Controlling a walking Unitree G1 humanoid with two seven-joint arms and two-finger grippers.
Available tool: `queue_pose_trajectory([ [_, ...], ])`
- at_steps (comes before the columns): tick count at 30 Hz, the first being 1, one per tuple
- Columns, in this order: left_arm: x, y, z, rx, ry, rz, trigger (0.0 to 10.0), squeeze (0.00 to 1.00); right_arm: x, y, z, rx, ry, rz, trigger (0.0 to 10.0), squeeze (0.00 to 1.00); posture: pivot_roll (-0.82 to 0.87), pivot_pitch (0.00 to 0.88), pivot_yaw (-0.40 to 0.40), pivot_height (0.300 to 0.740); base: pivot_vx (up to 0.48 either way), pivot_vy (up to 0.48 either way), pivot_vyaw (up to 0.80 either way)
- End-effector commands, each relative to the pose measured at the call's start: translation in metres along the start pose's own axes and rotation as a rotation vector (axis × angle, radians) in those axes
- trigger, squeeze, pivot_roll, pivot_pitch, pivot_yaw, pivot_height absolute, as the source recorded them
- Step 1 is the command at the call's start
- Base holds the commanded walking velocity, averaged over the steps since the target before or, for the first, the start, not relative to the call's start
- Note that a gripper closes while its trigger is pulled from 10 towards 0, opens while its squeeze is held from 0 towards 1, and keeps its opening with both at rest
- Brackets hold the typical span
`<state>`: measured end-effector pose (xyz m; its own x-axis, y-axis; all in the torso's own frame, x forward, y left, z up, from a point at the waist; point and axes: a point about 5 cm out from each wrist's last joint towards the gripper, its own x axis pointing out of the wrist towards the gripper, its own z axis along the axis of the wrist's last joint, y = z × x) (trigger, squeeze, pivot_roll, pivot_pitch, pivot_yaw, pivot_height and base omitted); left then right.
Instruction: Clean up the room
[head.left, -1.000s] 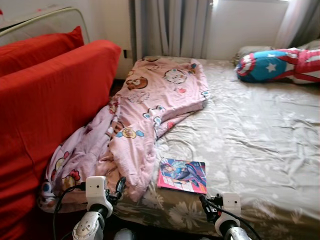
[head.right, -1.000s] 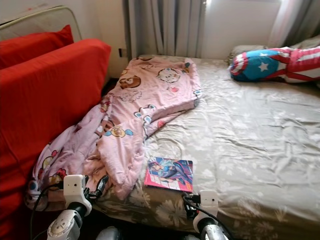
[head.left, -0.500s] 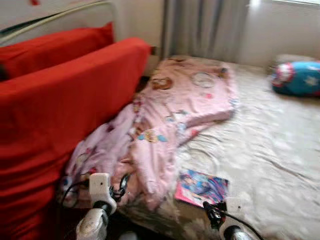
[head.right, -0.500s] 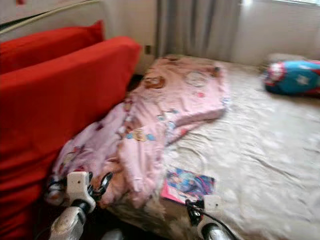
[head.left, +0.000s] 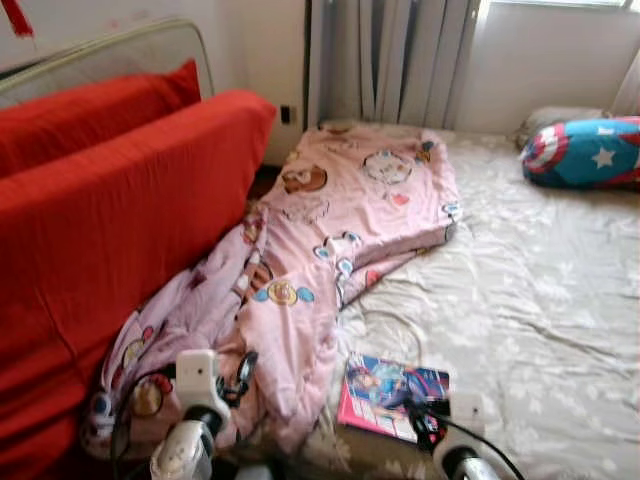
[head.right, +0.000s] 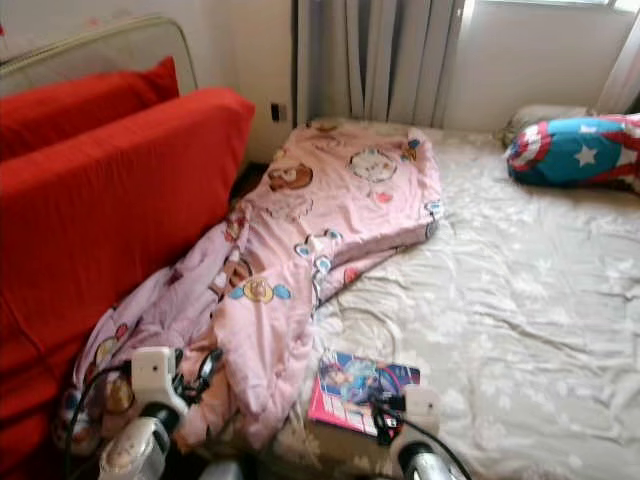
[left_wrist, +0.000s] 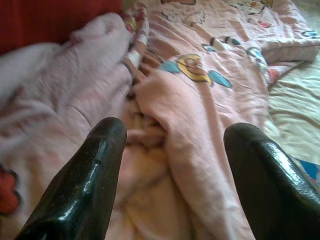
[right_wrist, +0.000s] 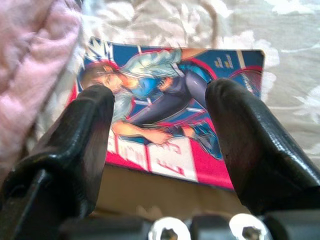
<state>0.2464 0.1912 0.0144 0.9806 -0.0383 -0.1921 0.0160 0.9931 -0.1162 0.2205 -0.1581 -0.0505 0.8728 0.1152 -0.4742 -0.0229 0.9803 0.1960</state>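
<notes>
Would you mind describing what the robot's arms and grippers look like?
Both arms are silver, rounded metal, each topped by a white boxy wrist module with looping black cables. The left gripper and right gripper each have two thick, glossy black fingers with rounded tips.

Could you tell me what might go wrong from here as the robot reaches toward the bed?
The comic book lies flat on the soft bed sheet near the edge, so the open right claw may slide it off or bunch the sheet instead of lifting it. The pink blanket hangs over the bed's edge beside the open left claw; loose folds could snag a finger or drag toward the red sofa.
</notes>
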Motion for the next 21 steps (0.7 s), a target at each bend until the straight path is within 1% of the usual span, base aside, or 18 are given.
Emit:
queue_pose_trajectory([
  [1,0.001,-0.004,0.0,-0.005,0.001,-0.009,10.0,0.0,-0.003,-0.013,0.0,0.025,0.003,-0.066,10.0,0.0,0.03,0.0,-0.013,0.632,0.0,0.0,0.0],
  [6,0.0,-0.003,0.0,-0.004,0.001,-0.007,10.0,0.0,-0.004,-0.02,0.001,0.083,-0.015,-0.153,10.0,0.0,0.04,0.0,-0.013,0.632,0.0,0.0,0.0],
  [11,-0.001,-0.003,0.0,-0.003,0.002,-0.007,10.0,0.0,-0.003,-0.023,0.004,0.077,-0.025,-0.179,10.0,0.0,0.04,0.0,-0.012,0.632,0.0,0.0,0.0],
  [14,-0.001,-0.003,0.0,-0.003,0.003,-0.007,10.0,0.0,-0.001,-0.024,0.009,0.067,-0.03,-0.188,10.0,0.0,0.04,0.0,-0.01,0.632,0.0,0.0,0.0],
  [16,-0.001,-0.003,0.0,-0.001,0.003,-0.008,10.0,0.0,0.002,-0.024,0.014,0.063,-0.033,-0.197,10.0,0.0,0.04,0.0,-0.009,0.622,0.0,0.0,0.0],
  [19,-0.001,-0.002,0.0,0.005,0.003,-0.009,10.0,0.0,0.004,-0.024,0.022,0.063,-0.076,-0.204,10.0,0.0,0.05,0.0,-0.007,0.617,0.0,0.0,0.0],
  [21,-0.001,-0.001,0.001,0.011,0.002,-0.009,10.0,0.0,0.006,-0.025,0.025,0.068,-0.085,-0.213,10.0,0.0,0.05,0.0,-0.005,0.617,0.0,0.0,0.0],
])
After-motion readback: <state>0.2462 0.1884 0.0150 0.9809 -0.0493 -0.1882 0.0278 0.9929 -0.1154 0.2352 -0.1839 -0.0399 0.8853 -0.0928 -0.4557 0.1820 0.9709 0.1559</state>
